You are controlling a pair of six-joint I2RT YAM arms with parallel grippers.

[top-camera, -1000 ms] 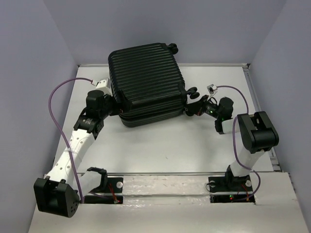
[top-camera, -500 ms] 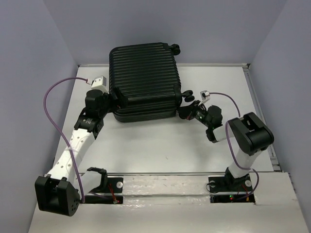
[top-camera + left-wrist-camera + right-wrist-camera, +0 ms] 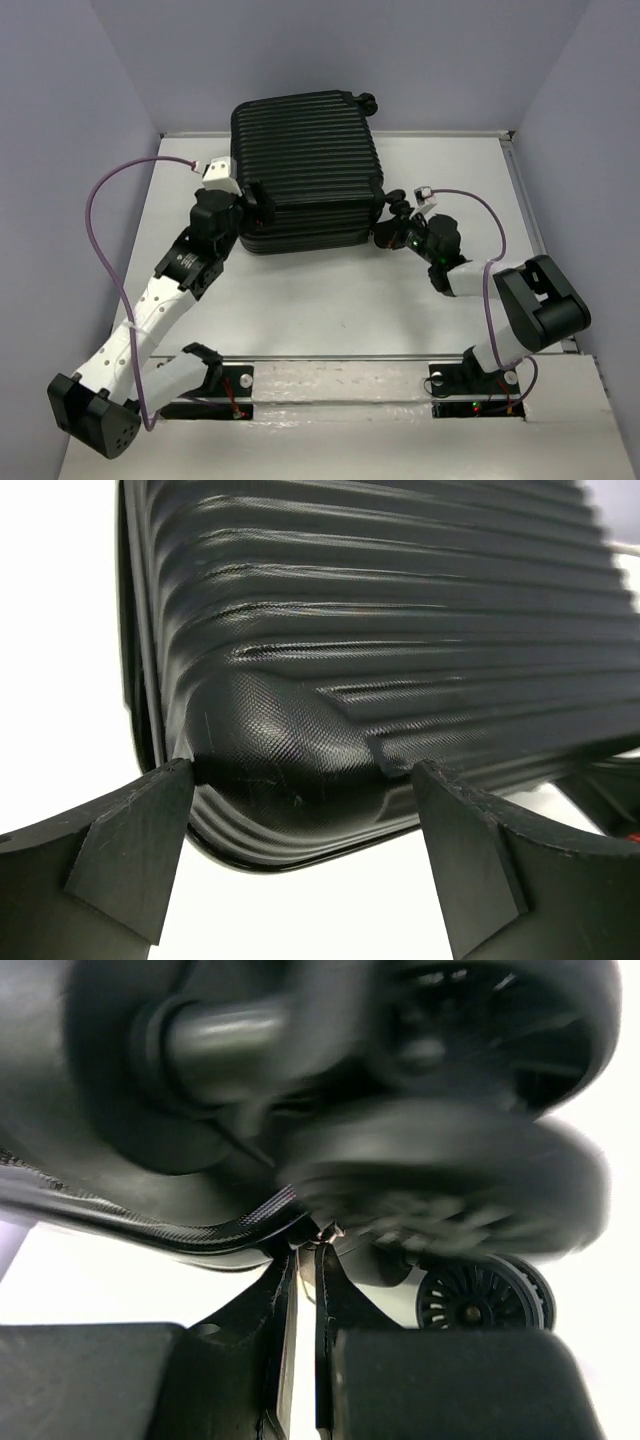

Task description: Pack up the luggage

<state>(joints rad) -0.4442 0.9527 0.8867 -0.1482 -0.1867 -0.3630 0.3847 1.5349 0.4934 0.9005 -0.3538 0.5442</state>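
The luggage (image 3: 305,160), a black ribbed hard-shell suitcase, lies flat and closed at the back middle of the white table. My left gripper (image 3: 255,205) is open at its near-left corner; in the left wrist view the fingers (image 3: 130,850) straddle that rounded corner (image 3: 290,740) without clamping it. My right gripper (image 3: 385,238) is at the near-right corner under the caster wheels (image 3: 400,200). In the right wrist view it (image 3: 308,1250) is shut on a small metal zipper pull (image 3: 325,1230) at the shell's seam, with blurred wheels (image 3: 450,1200) just above.
Grey-violet walls enclose the table on three sides, with a raised rim at the back right (image 3: 510,135). Purple cables (image 3: 100,200) loop from both wrists. The arm bases sit on a rail at the near edge (image 3: 340,385).
The suitcase has swung from skewed to nearly square and shifted slightly right. My left gripper has risen slightly at its near-left corner. My right gripper has slid left along the seam below the wheels.
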